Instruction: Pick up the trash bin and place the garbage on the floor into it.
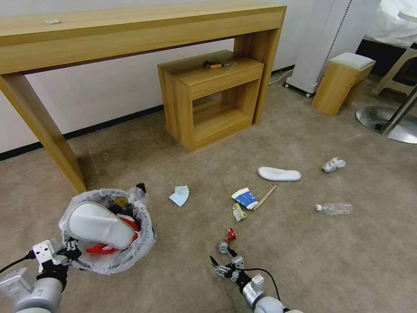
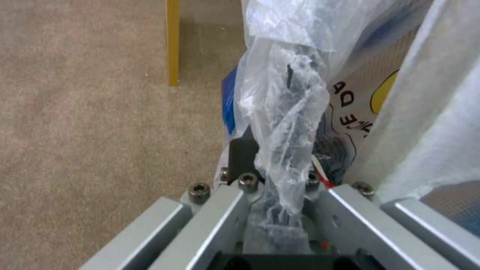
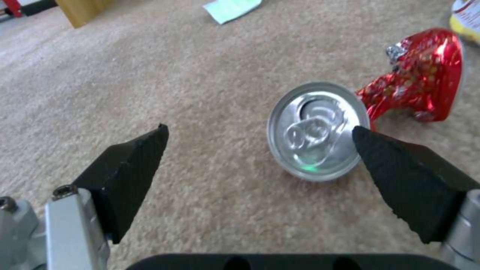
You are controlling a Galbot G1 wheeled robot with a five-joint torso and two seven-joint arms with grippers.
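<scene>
- Right gripper (image 1: pixel 223 256) hangs low over the floor (image 1: pixel 304 261) at near centre, jaws spread wide; the crushed can (image 3: pixel 316 129) lies between its fingertips (image 3: pixel 145 150), silver top up, just beyond them.
- Left gripper (image 2: pixel 280 180) at near left is clamped on the rim of the trash bin (image 1: pixel 108 256), pinching its crinkly bag.
- 1 white slipper (image 1: pixel 99 225) lies across the bin's mouth over red wrappers.
- Joined to the can's top on its far side is its crumpled red body.
- Farther out lie a pale tissue (image 1: pixel 180 195), a blue-white paper cup (image 1: pixel 245 198) and a wooden stick (image 1: pixel 265 196).
- To the right lies a clear bottle (image 1: pixel 334 209).
- Farthest are a 2nd slipper (image 1: pixel 279 174) and a white wad (image 1: pixel 333 164).
</scene>
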